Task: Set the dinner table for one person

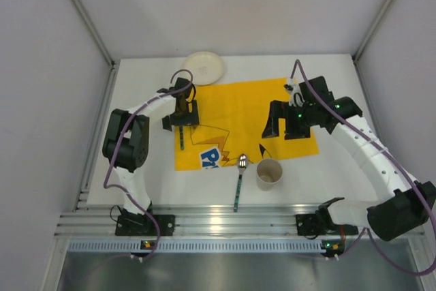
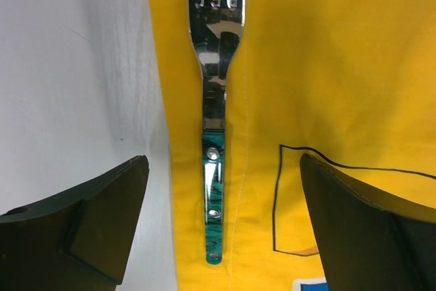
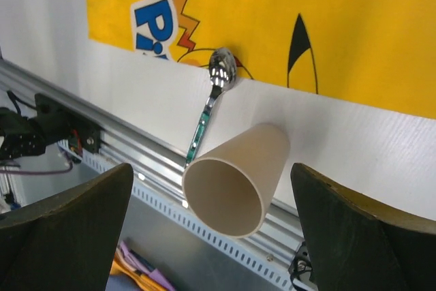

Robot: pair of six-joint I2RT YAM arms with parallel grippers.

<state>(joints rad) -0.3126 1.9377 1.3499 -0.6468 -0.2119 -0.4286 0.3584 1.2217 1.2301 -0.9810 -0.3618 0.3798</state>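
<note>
Desk: white top, ribbed rail along its near edge. Yellow placemat at centre. Plate sits at the far edge, just past the placemat's far-left corner. Fork lies along the placemat's left edge, tines toward the far edge. Left fingers spread wide either side of the fork handle, not touching it. Cup upright on bare desk just beyond the placemat's near edge. Spoon beside it, bowl at the placemat's edge, handle toward the rail. Right fingers released, empty, above the placemat.
</note>
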